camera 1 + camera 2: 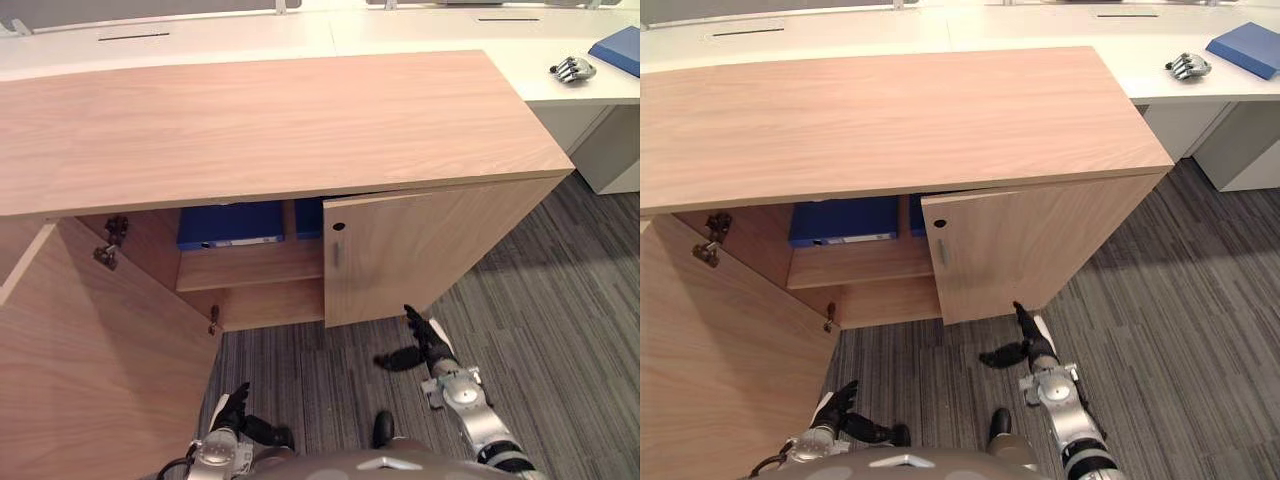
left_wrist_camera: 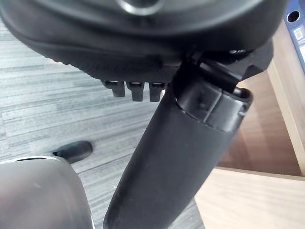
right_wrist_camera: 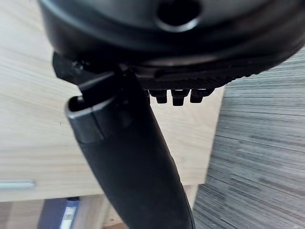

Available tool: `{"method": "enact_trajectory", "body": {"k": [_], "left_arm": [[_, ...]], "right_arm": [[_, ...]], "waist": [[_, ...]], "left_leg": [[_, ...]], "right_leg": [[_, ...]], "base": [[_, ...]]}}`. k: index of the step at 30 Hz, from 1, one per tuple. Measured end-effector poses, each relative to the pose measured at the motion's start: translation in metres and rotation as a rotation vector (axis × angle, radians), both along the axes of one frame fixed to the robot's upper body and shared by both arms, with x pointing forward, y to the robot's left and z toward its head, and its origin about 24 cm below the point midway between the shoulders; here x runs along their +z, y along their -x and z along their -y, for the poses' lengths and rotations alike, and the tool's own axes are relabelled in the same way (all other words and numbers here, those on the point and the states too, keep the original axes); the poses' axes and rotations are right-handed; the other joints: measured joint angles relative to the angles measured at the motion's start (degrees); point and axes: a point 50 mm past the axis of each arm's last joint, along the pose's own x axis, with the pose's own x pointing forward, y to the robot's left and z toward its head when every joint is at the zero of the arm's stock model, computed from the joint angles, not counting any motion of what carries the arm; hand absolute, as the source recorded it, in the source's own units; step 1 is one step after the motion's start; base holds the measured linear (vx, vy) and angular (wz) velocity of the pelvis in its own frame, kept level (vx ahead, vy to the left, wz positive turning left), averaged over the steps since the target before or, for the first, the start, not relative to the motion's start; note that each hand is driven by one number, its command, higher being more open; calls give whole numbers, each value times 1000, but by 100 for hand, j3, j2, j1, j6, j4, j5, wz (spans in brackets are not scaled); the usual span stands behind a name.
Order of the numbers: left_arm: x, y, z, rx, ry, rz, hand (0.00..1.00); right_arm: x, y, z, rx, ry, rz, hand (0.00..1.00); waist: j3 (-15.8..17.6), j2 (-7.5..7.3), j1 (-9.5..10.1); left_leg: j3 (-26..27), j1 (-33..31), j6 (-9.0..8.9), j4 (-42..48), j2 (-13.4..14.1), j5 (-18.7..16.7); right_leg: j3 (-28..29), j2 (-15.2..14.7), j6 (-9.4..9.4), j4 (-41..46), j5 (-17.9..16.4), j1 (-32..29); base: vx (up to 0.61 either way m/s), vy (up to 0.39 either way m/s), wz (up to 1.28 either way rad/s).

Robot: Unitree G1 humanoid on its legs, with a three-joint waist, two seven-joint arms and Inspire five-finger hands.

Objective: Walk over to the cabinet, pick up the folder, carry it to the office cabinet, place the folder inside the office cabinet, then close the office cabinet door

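Note:
A blue folder (image 1: 230, 224) lies on the upper shelf inside the wooden office cabinet (image 1: 260, 120), with a second blue one (image 1: 308, 218) beside it. The cabinet's left door (image 1: 90, 370) stands wide open; its right door (image 1: 420, 250) is nearly shut. My right hand (image 1: 425, 345) hangs open, holding nothing, just in front of the right door's lower edge. My left hand (image 1: 235, 410) is low by the open left door, fingers relaxed and empty. In the right wrist view my thumb (image 3: 128, 157) stands before the door panel (image 3: 28, 119).
A white desk (image 1: 250, 40) runs behind the cabinet. On its right end lie another blue folder (image 1: 620, 48) and a small silver-and-dark object (image 1: 572, 69). Grey striped carpet (image 1: 560, 330) stretches to the right of the cabinet.

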Motion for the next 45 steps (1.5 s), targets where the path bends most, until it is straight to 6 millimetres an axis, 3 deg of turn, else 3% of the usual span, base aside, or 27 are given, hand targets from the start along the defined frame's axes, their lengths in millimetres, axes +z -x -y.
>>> {"method": "enact_trajectory", "body": {"k": [8, 12, 17, 22, 24, 27, 30, 32, 39, 43, 45], "left_arm": [[0, 0, 1, 27, -10, 7, 100], [-1, -1, 7, 97, 21, 25, 100], [0, -1, 5, 185, 27, 40, 100], [1, 9, -2, 333, 40, 57, 100], [1, 11, -5, 383, 44, 65, 100], [4, 12, -11, 449, 43, 86, 100], [4, 16, -16, 510, 44, 94, 100], [6, 24, -25, 572, 29, 101, 100], [9, 56, -52, 767, -36, 87, 100], [20, 51, -78, 819, -84, 152, 100], [39, 38, -106, 825, -140, 249, 100]], "right_arm": [[-39, 54, 4, -50, 29, -252, 100], [-41, 56, 9, -105, 37, -257, 100], [-41, 52, 1, -111, 18, -251, 100], [-43, 51, -6, -120, 2, -257, 100], [-41, 47, -5, -143, -7, -246, 100], [-39, 40, -3, -146, 5, -225, 100], [-36, 35, -1, -144, 10, -208, 100], [-35, 31, -3, -135, 7, -196, 100], [-35, 31, -3, -136, 6, -197, 100], [-33, 27, -3, -137, 2, -186, 100], [-32, 25, 2, -155, -7, -178, 100]], "waist": [[0, -3, -4], [-3, -66, 13], [-34, -112, 136], [-36, -109, 188], [-35, -107, 305], [-15, -112, 459], [49, -51, 488], [80, -1, 621], [126, 39, 781], [129, 38, 782], [131, 41, 789]], "left_leg": [[-5, 85, 0, 14, -4, -1], [-318, 24, 45, 61, -96, 32], [-812, -141, 48, -58, -115, 202], [-1566, -121, 24, -172, -123, 315], [-1963, -183, -9, -151, -171, 371], [-2470, -335, -32, -79, -314, 466], [-2834, -362, -48, -81, -401, 558], [-3032, -398, -63, -85, -430, 621], [-3364, -402, -47, -104, -563, 686], [-3430, -437, -48, -106, -592, 686], [-3435, -443, -47, -106, -602, 686]], "right_leg": [[-13, -30, 17, 160, -88, 51], [-132, -235, 83, 1005, -568, -198], [-383, -226, 82, 1067, -803, -162], [-796, -182, -11, 1044, -932, 254], [-947, -195, -60, 1006, -990, 411], [-1349, -272, 36, 974, -1105, 600], [-1639, -302, 65, 972, -1198, 788], [-1789, -306, 102, 1006, -1292, 827], [-1885, -317, 191, 1011, -1413, 1005], [-1936, -320, 203, 1004, -1372, 1019], [-1941, -321, 200, 996, -1370, 1024]], "base": [[-2, 1, 0], [-19, 18, 37], [11, -27, 55], [54, -51, 82], [34, -29, 91], [-4, -46, 90], [-52, -30, 78], [-74, -24, 47], [-9, -21, 30], [29, -16, 10], [21, -28, 4]]}}
